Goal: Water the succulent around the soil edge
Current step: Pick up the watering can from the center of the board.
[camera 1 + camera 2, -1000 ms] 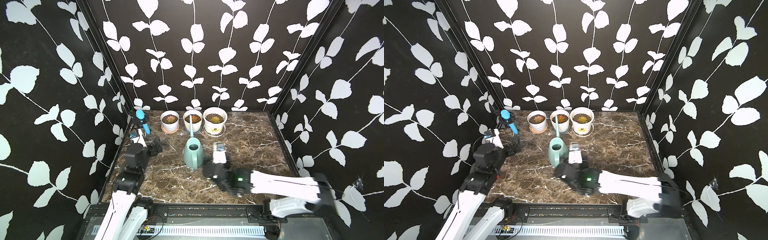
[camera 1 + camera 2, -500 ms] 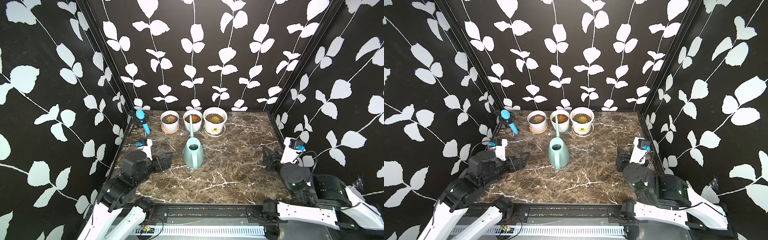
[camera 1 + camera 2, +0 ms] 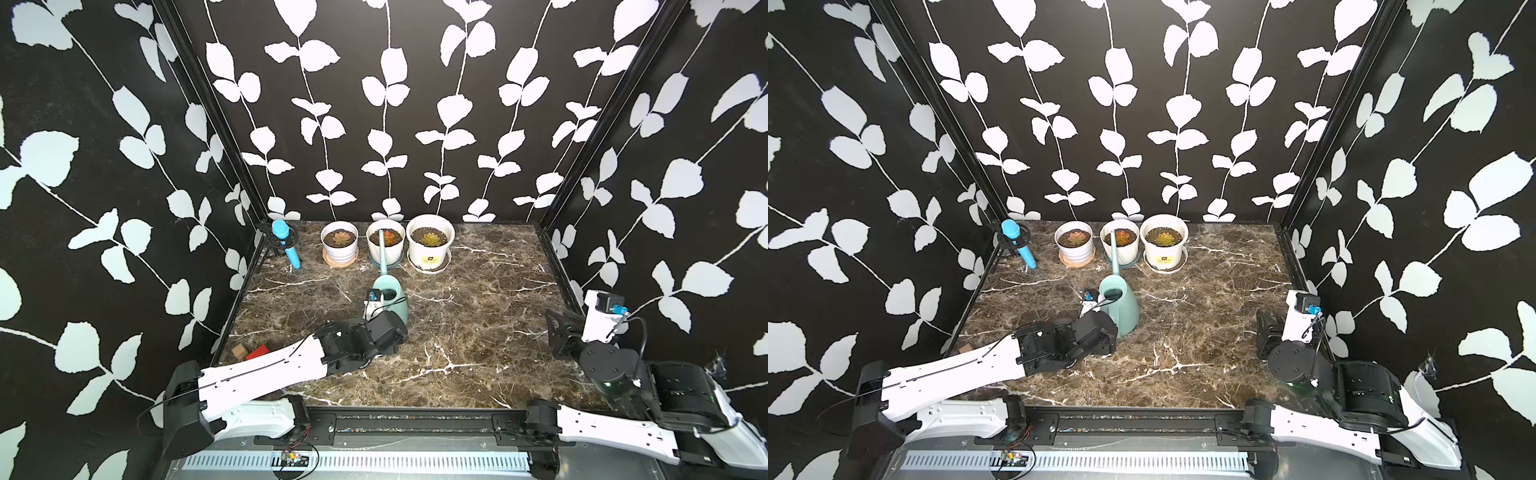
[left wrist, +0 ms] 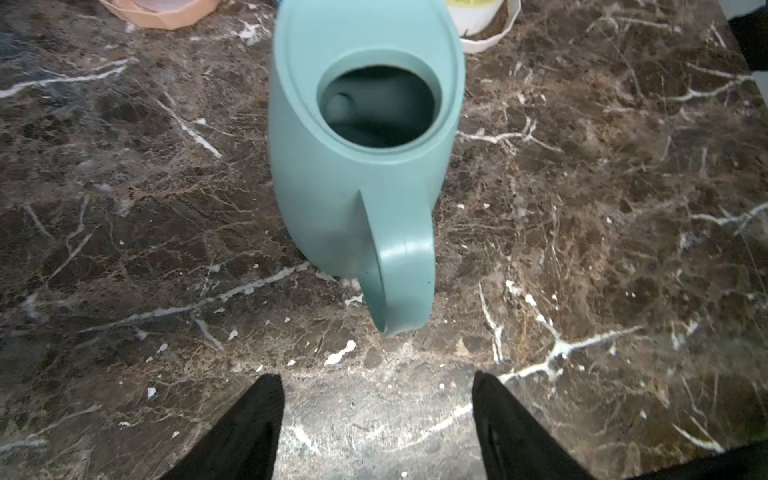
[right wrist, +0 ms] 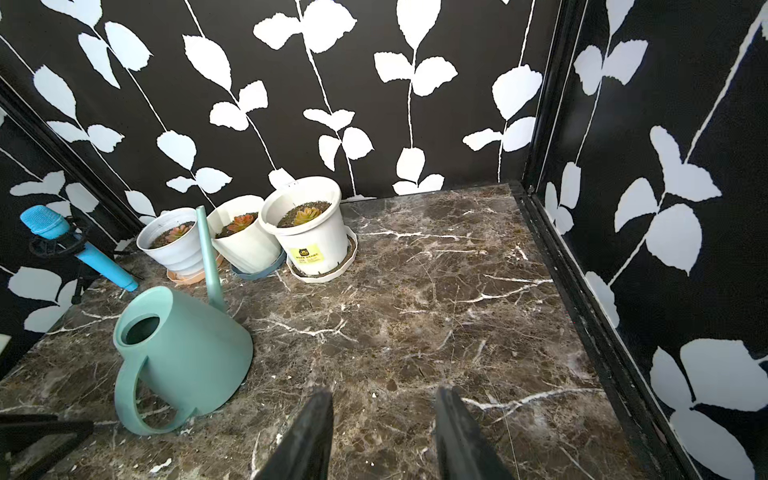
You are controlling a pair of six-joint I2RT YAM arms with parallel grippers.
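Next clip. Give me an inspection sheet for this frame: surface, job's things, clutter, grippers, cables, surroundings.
Surface: brown marble tabletop, pale specks.
Job's things: teal watering can upright, spout toward the middle pot; left pot and right pot beside it, each holding a succulent.
Clutter: blue microphone on a stand, back corner; wooden blocks by the left arm.
Grippers: left gripper open, just short of the can's handle; right gripper open over bare table, empty.
Cables: cable at the right wrist camera, hanging free.
Surroundings: black walls with white leaf print.
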